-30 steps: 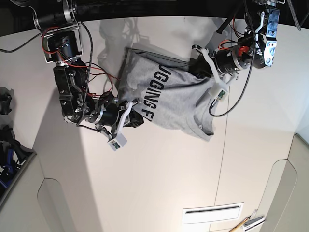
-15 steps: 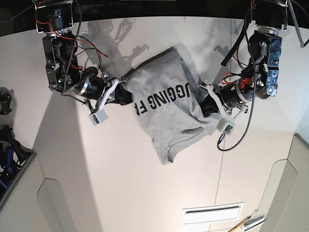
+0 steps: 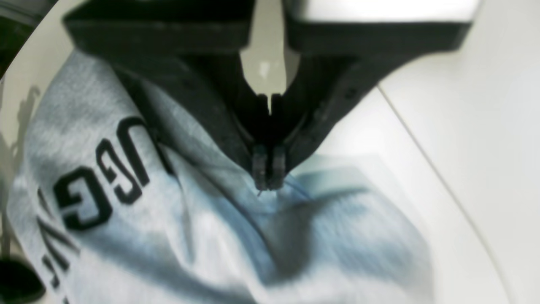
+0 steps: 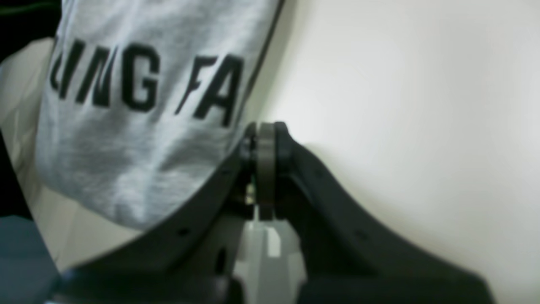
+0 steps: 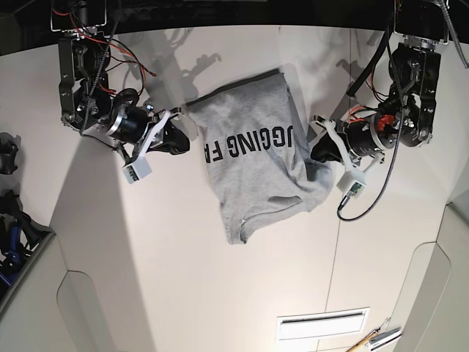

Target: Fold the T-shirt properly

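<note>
The light grey T-shirt with black lettering is held only by my left gripper, its lower part sagging in folds toward the table's front. In the base view my right gripper is shut just off the shirt's left edge beside the letters. My left gripper is shut on the bunched cloth at the shirt's right side. The left wrist view shows the left gripper pinching a fold of the T-shirt. In the right wrist view the right gripper is closed at the edge of the T-shirt.
The white table has a seam running front to back under my left arm. A slotted vent and a pencil-like tool lie at the front right. Dark equipment sits off the left edge.
Over the last second the shirt has swung round: my right gripper pulled its edge back and left, my left gripper came forward. The lettering now runs straight across and the cloth is spread wider.
</note>
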`<move>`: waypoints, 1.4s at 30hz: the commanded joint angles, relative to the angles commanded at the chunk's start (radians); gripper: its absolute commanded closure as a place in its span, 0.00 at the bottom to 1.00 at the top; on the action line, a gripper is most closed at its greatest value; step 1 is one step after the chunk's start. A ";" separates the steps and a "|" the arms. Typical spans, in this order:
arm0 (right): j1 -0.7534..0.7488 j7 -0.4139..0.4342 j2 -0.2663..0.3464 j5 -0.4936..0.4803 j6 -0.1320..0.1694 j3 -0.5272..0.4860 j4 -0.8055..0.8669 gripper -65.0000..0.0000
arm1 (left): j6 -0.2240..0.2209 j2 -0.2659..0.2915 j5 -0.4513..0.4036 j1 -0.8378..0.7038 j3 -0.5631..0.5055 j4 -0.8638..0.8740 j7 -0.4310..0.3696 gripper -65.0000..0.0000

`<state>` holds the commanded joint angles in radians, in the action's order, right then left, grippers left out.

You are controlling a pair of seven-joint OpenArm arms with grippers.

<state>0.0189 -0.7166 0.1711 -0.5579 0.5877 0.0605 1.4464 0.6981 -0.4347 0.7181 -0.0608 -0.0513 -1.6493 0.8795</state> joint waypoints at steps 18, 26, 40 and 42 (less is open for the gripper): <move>-0.080 -0.079 -0.027 -0.158 0.005 -0.001 0.000 1.00 | -0.062 0.122 -0.223 -0.022 -0.001 0.013 -0.124 1.00; -0.156 -0.094 -0.072 -0.210 0.012 -0.001 0.003 1.00 | -0.062 0.142 -0.220 0.011 -0.002 0.013 -0.143 1.00; -0.166 -0.148 -0.072 -0.179 0.011 0.018 0.147 1.00 | -0.063 0.130 -0.198 0.010 0.003 -0.019 -0.109 1.00; -0.167 -0.180 -0.068 -0.179 0.011 0.050 0.191 1.00 | -0.069 0.119 -0.190 0.007 0.016 -0.055 -0.089 1.00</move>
<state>-0.1478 -0.8970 0.1028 -0.7368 0.5991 0.1101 1.6371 0.6296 -0.3161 0.5285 -0.0536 -0.0353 -1.7039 0.7902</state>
